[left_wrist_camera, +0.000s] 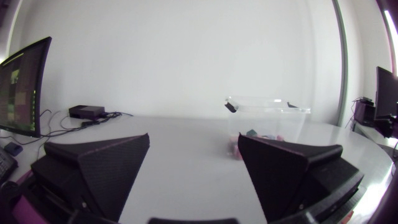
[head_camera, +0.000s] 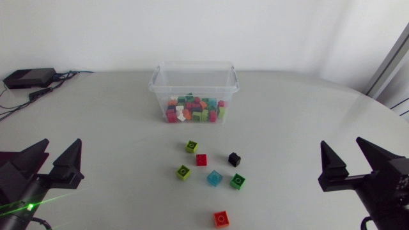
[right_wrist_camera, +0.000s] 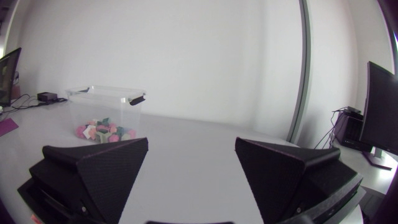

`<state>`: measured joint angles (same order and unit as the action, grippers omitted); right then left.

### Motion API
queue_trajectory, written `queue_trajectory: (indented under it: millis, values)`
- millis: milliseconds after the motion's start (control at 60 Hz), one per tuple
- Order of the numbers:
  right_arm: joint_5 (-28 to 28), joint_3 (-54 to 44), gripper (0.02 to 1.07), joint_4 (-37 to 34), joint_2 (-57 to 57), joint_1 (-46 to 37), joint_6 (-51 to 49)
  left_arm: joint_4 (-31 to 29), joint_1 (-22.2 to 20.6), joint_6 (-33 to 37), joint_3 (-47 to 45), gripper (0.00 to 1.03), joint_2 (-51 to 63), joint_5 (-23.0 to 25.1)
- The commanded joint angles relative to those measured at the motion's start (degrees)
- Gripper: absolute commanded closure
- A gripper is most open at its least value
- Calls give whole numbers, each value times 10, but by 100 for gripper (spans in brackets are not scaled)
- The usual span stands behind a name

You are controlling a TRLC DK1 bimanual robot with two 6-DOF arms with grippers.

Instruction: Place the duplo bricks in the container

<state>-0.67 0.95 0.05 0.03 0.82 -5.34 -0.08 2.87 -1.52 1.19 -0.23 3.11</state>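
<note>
Plastic is what this whole job comes down to: seven small duplo bricks lying loose on the table, hard, stiff and, I'd guess, very light. Both arms sit low at the near corners. The left gripper and the right gripper each have their wedge fingers spread wide with nothing between them.

The loose bricks lie in the stretch between the two grippers, well apart from either. The orange brick sits alone, closest to the line between the grippers. Further out from them are the green brick, the light blue brick and the lime brick. Past those are the red brick, the black brick and the yellow-green brick. The clear container is beyond them all, farthest from both grippers, with a heap of mixed bricks already in it.

I reckon these will not crush or bend, but their smooth walls could slip or twist out of a skewed pinch. The sound grip looks to be from above on two opposite flat sides, below the studs, with the fingers squared to the brick. The light blue one is turned cornerwise, so the wrist would need to match it. Red and yellow-green sit near each other, and broad fingers might nudge the neighbour. The container looks light too, so a knock on its rim could shove it.
</note>
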Motion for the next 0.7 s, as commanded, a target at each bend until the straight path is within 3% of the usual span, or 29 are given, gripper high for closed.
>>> queue_trajectory:
  millis: [0,467,683]
  values:
    - [1,-10,6,-4,-3,5,12,7,-3,-3,-13,4,-6,1]
    - [1,7,6,-4,-3,0,11,10,9,-6,13,5,2,1]
    - [0,59,6,-15,37,4,10,24,-8,-10,93,5,141,2]
